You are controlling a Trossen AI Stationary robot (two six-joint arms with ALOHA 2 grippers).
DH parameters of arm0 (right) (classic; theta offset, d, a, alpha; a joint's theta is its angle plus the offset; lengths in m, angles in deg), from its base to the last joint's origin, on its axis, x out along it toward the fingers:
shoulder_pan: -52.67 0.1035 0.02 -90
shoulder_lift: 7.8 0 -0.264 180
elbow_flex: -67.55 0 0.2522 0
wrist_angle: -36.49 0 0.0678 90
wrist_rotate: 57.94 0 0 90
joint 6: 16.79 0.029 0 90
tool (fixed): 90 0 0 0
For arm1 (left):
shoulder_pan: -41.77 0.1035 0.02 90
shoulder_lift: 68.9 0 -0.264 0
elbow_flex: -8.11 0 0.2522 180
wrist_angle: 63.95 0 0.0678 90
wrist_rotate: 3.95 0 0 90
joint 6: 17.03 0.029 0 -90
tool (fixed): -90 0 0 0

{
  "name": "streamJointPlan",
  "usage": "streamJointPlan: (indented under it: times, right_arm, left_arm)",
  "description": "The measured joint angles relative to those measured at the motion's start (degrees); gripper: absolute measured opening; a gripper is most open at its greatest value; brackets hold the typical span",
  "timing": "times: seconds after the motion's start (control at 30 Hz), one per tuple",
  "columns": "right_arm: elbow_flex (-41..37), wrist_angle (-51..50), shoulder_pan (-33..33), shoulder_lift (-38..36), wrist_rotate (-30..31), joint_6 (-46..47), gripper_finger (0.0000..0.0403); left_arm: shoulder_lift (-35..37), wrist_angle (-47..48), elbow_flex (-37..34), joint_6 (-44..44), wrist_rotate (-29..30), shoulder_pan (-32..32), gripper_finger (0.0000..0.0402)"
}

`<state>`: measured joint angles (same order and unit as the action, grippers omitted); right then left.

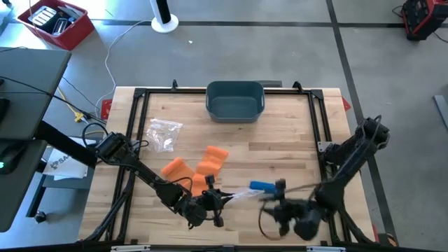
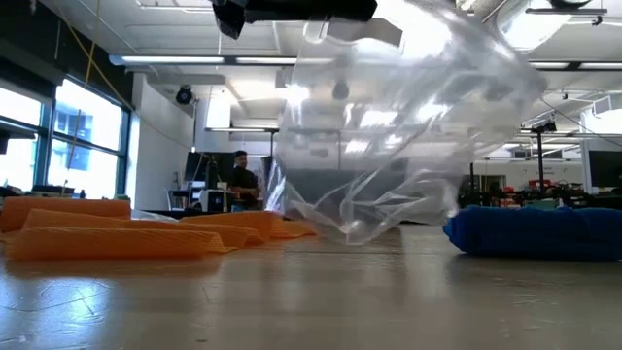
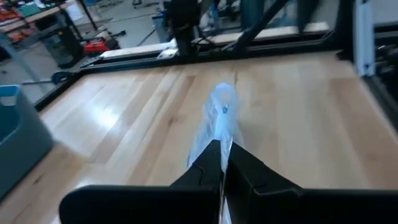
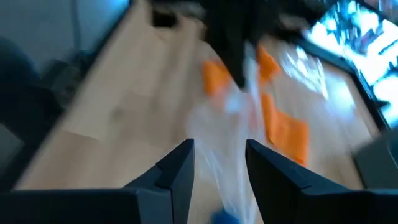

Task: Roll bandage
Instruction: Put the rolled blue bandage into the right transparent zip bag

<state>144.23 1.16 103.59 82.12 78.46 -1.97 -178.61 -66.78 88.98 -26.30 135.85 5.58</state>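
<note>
Clear plastic bag (image 2: 389,126) fills the low view, hanging just above the wooden counter (image 1: 280,150) with its crumpled lower edge near the boards. Left tool (image 1: 210,204), at the counter's front edge, is clenched on one end of that bag; its own wrist view shows the two dark fingers (image 3: 211,168) pressed together with the plastic squeezed between them. Right tool (image 1: 281,210), also at the front edge and to the right of the bag, stands released, its fingers (image 4: 180,168) parted with the bag lying in the gap beyond them. A blue bandage (image 1: 262,186) rests on the counter at the bag's right end, between the two tools and nearer the right one. Orange bandages (image 1: 203,168) lie in a loose cluster just behind the left tool, some rolled and some flattened. A second, crumpled clear bag (image 1: 165,133) sits farther back on the left side. A grey-blue bin (image 1: 234,100) stands at the middle of the counter's far edge. A person (image 2: 241,180) is visible far off in the room behind.
</note>
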Motion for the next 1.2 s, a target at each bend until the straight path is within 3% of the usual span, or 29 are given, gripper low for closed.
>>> streamJointPlan:
  times: [0.13, 0.33, 0.43, 0.6, 0.73, 1.07, 1.2]
  right_arm:
    - [0.00, 14.15, 1.13, 3.44, 1.47, -7.76, 0.0138]
    - [0.00, 28.71, -3.04, 6.90, 4.65, -16.28, 0.0137]
    - [0.00, 28.57, -4.90, 6.54, 5.23, -16.27, 0.0124]
    - [0.00, 28.39, -6.76, 6.47, -2.31, -15.40, 0.0062]
    - [0.00, 28.34, -7.56, 7.18, -0.82, -14.82, 0.0009]
    - [0.00, 31.67, -9.68, 10.09, -4.18, -15.28, 0.0002]
    - [0.00, 32.07, -8.52, 9.72, -1.36, -17.88, 0.0004]
  left_arm:
    - [0.01, -4.90, 0.00, 3.18, -2.91, -0.04, 0.0001]
    - [0.04, -9.62, 0.00, 7.00, -4.72, -0.06, 0.0000]
    - [0.04, -9.65, 0.00, 6.95, -4.72, -0.22, 0.0000]
    - [0.04, -9.95, 0.00, 6.56, -4.72, -0.31, 0.0000]
    - [0.04, -10.27, 0.00, 6.52, -4.76, -0.31, 0.0000]
    - [-0.04, -9.52, -0.16, 6.36, -6.28, -0.42, 0.0000]
    - [-0.04, -10.00, -0.12, 6.34, -6.25, -0.31, 0.0000]
